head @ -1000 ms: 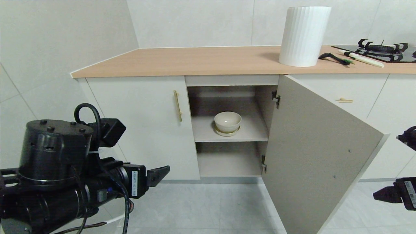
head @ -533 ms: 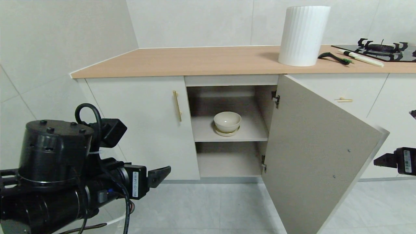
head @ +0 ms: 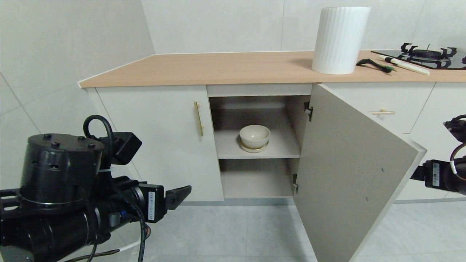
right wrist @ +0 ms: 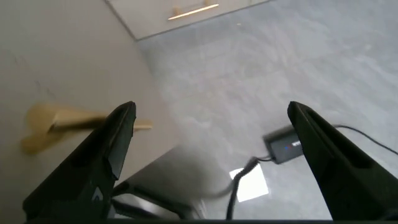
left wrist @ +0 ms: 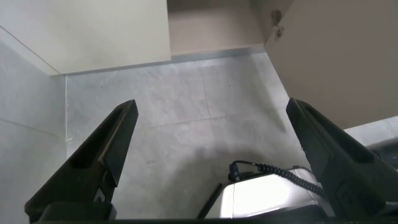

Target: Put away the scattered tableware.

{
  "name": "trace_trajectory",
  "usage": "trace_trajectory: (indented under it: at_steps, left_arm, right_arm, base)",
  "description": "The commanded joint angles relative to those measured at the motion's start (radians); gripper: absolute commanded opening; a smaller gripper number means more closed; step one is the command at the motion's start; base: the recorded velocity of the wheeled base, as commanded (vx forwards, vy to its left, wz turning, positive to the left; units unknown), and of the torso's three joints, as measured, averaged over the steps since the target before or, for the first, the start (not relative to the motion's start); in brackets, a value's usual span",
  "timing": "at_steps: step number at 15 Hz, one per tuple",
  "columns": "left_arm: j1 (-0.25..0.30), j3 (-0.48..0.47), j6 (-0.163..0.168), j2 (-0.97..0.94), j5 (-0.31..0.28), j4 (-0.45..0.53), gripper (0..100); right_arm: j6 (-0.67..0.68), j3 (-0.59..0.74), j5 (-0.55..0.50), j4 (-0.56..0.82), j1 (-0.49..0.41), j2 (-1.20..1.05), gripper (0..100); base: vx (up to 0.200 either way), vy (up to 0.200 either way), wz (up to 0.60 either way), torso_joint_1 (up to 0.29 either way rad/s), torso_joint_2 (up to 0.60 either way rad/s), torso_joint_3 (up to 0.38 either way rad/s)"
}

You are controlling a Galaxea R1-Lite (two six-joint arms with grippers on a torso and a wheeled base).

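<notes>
A cream bowl [head: 255, 135] sits on a small plate [head: 254, 147] on the middle shelf of the open cabinet. The cabinet door [head: 349, 167] stands swung out to the right. My right gripper [head: 418, 174] is at the door's free edge on its outer side, partly hidden by it. In the right wrist view the right gripper [right wrist: 211, 111] is open, with the door's face [right wrist: 56, 56] and its gold handle [right wrist: 68, 118] close beside one finger. My left gripper [head: 180, 194] hangs low at the left over the floor, and the left wrist view shows this gripper [left wrist: 211, 109] open and holding nothing.
On the counter stand a tall white ribbed cylinder [head: 340, 40], a black-handled utensil [head: 375, 65], a white stick-like tool [head: 404, 65] and a gas hob [head: 429, 54]. The left cabinet door with its gold handle [head: 198, 118] is closed. Tiled floor lies in front of the cabinet.
My right gripper moved in against the outer side of the door. The door has swung a little toward the cabinet. The left arm stayed put.
</notes>
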Motion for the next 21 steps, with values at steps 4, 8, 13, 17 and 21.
trace_trajectory:
  at_steps: [4, 8, 13, 17, 21]
  left_arm:
    - [0.000, 0.000, -0.001, -0.003, 0.001, 0.000, 100]
    - [0.000, -0.001, -0.004, -0.008, 0.001, 0.000, 100]
    - [0.002, -0.003, -0.005, -0.011, 0.001, 0.000, 100]
    - [0.003, -0.003, -0.004, -0.009, 0.001, 0.000, 100]
    - [0.005, -0.007, -0.004, -0.011, 0.001, 0.000, 100]
  right_arm:
    - [0.078, 0.011, 0.002, -0.002, 0.136, 0.011, 100]
    - [0.156, 0.012, 0.006, -0.044, 0.245, 0.043, 100]
    - [0.167, 0.007, 0.015, -0.142, 0.388, 0.146, 100]
    - [0.149, -0.065, 0.134, -0.254, 0.412, 0.293, 100]
    - [0.116, -0.210, 0.157, -0.256, 0.412, 0.442, 100]
  base:
    - [0.000, 0.000, 0.00, 0.000, 0.00, 0.000]
    - [0.000, 0.000, 0.00, 0.000, 0.00, 0.000]
    - [0.000, 0.000, 0.00, 0.000, 0.00, 0.000]
    - [0.000, 0.000, 0.00, 0.000, 0.00, 0.000]
    - [0.000, 0.000, 0.00, 0.000, 0.00, 0.000]
